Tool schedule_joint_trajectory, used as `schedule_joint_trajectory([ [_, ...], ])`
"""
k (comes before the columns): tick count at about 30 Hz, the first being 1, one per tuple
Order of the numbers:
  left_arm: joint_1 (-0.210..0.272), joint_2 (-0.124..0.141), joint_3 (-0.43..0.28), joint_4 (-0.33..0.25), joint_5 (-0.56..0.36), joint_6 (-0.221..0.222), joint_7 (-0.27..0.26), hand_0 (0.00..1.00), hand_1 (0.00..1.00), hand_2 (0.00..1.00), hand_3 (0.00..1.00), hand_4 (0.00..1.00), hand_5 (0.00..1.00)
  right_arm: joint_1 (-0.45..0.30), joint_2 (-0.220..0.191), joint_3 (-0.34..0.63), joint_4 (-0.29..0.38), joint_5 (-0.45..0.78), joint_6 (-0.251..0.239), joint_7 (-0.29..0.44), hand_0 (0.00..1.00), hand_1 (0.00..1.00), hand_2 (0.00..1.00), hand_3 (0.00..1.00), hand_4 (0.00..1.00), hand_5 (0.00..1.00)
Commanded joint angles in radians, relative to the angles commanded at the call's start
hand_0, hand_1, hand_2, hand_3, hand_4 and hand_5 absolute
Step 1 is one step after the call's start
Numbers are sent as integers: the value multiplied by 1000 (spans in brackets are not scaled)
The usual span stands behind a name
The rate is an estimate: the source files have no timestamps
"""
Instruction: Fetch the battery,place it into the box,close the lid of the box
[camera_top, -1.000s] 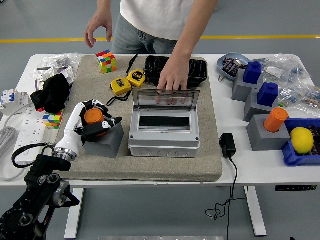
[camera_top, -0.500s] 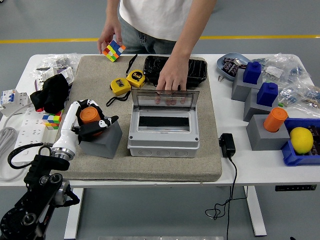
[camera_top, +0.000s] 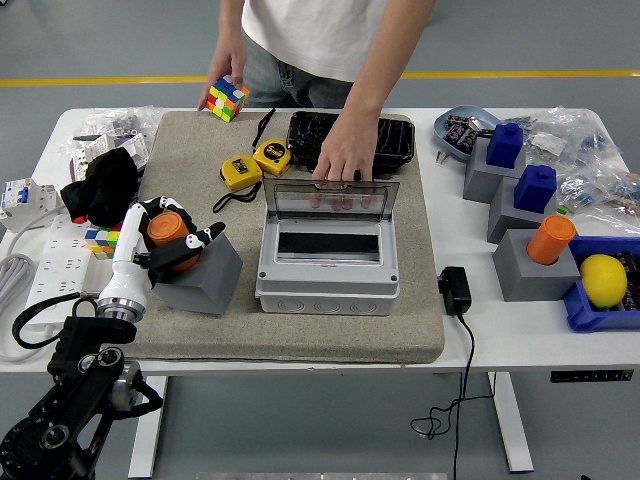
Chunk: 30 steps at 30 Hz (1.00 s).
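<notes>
An orange cylindrical battery (camera_top: 164, 227) sticks up at the top left of a grey holder block (camera_top: 205, 280) on the tan mat. My left hand (camera_top: 175, 245) is shut on the battery, its fingers wrapped around the sides and hiding the lower end. The block looks tipped to the left. The grey box (camera_top: 328, 272) stands mid-mat, and its clear lid (camera_top: 330, 203) is raised. A person's hand (camera_top: 345, 155) rests on the lid's top edge. The person's other hand holds a colour cube (camera_top: 226, 98) above the mat's far edge. My right arm is out of view.
Two yellow tape measures (camera_top: 240, 172) and a black tray (camera_top: 395, 140) lie behind the box. At left are a black cloth (camera_top: 105, 185), a second cube (camera_top: 103, 240) and a power strip (camera_top: 40, 265). Grey stands with blue and orange batteries (camera_top: 552, 240), a lemon (camera_top: 604, 280) and a charger (camera_top: 455, 290) fill the right.
My left hand has pulled the orange battery leftward, dragging and tipping the grey block. The person picked the colour cube up off the mat and holds it at the far edge.
</notes>
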Motion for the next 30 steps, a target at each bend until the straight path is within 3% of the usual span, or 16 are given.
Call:
schedule_joint_trajectory([
  [14, -33, 2, 1, -19, -35, 15, -7, 42, 2, 23, 9, 998, 23, 5, 0, 1, -1, 2, 0, -1, 746, 688, 703, 736, 998, 998],
  [20, -45, 5, 5, -53, -33, 25, -4, 43, 2, 22, 8, 998, 23, 5, 1, 2, -1, 2, 0, -2, 746, 689, 703, 735, 998, 998],
  [27, -64, 34, 66, -184, 79, 71, -5, 43, 2, 18, 5, 998, 52, 9, 0, 3, -1, 1, 0, -4, 746, 688, 703, 735, 998, 998],
  [28, -69, 44, 89, -214, 102, 82, -7, 46, 2, 7, 2, 974, 272, 9, 0, 3, -1, 1, 0, -4, 746, 688, 703, 735, 998, 998],
  [30, -79, 61, 129, -254, 129, 94, -6, 46, 2, 7, 2, 974, 272, 10, 0, 1, -1, 2, 0, -4, 746, 688, 703, 735, 998, 998],
])
